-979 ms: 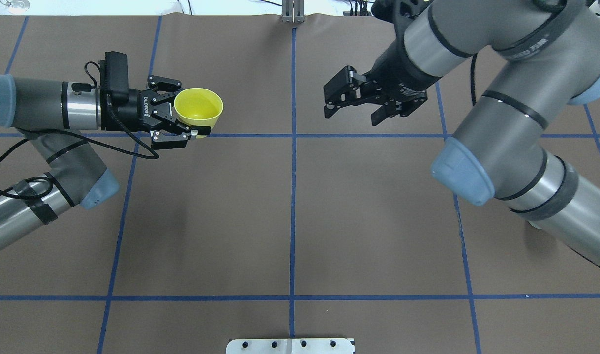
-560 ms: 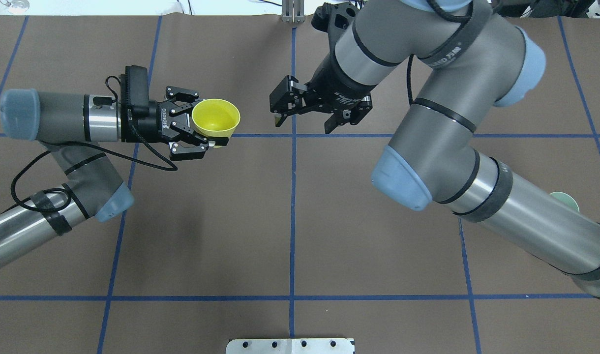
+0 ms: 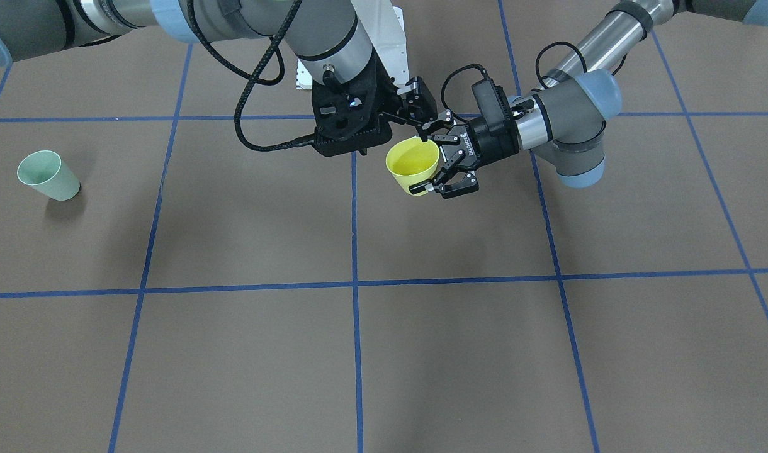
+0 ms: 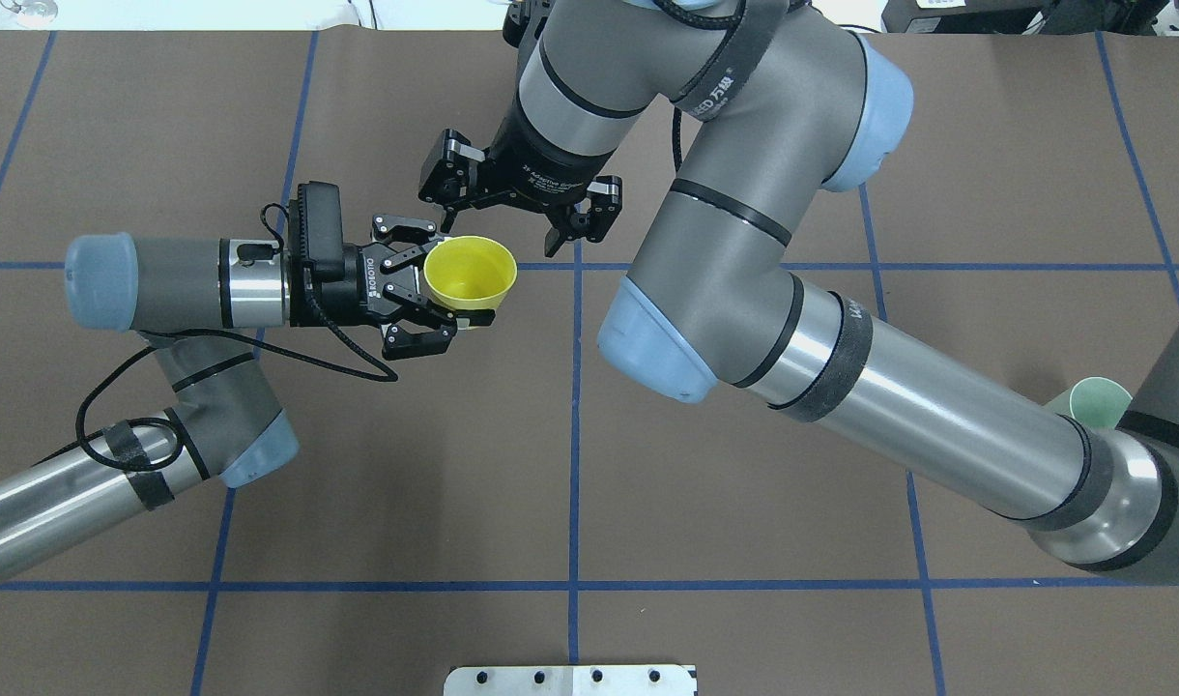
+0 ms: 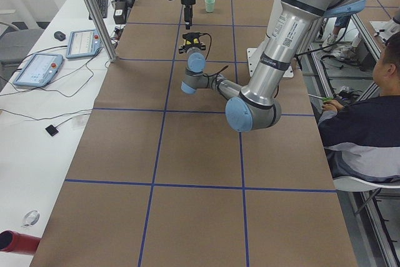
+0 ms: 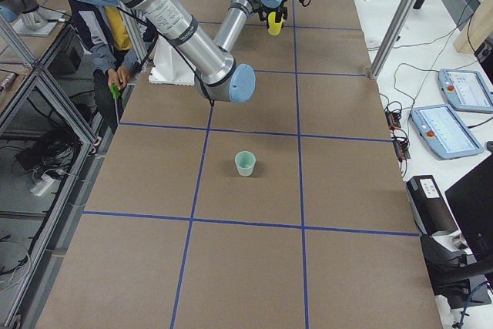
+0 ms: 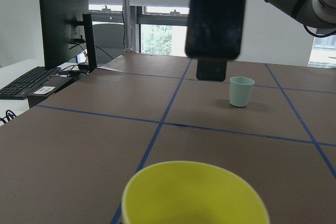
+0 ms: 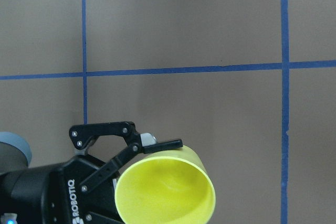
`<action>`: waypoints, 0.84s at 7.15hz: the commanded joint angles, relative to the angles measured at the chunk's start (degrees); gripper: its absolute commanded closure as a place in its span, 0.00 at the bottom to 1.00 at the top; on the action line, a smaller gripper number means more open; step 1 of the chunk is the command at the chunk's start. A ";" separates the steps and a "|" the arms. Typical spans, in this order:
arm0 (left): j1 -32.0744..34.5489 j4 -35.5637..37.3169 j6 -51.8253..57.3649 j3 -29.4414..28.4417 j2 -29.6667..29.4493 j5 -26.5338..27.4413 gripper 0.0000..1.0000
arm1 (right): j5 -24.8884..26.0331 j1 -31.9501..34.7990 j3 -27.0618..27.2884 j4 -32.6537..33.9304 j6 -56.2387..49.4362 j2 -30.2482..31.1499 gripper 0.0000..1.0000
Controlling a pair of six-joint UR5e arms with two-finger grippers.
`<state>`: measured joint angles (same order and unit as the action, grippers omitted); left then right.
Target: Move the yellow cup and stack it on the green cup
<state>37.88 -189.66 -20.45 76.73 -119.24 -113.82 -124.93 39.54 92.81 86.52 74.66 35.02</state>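
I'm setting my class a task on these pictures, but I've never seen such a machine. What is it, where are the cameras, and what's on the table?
These are two robot arms at a brown table with blue tape lines. One camera looks down from behind the robot, one faces it, two stand at the table's ends, and one rides on each wrist. The left gripper has its fingers closed on the yellow cup, held off the table. The right gripper, open, hangs just above it. The green cup stands upright on the robot's right side.
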 commanded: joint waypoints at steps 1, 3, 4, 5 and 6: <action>-0.08 -0.61 -0.20 0.09 -0.03 0.09 1.00 | 3.62 -0.87 -0.18 0.14 0.39 0.49 0.02; -0.17 -0.97 -0.38 0.09 -0.03 0.09 1.00 | 5.56 -1.75 -0.35 0.14 0.22 1.71 0.02; -0.17 -0.97 -0.38 0.09 -0.03 0.09 1.00 | 5.74 -2.36 -0.44 0.14 0.04 1.81 0.02; -0.17 -1.06 -0.38 0.09 -0.03 0.09 1.00 | 6.18 -2.98 -0.44 0.14 -0.31 2.16 0.02; -0.17 -0.97 -0.47 0.09 -0.03 0.09 1.00 | 7.14 -3.77 -0.35 0.14 -0.40 2.51 0.02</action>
<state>37.71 -190.66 -20.85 76.82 -119.27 -113.73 -118.73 36.68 92.40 86.66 74.48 37.10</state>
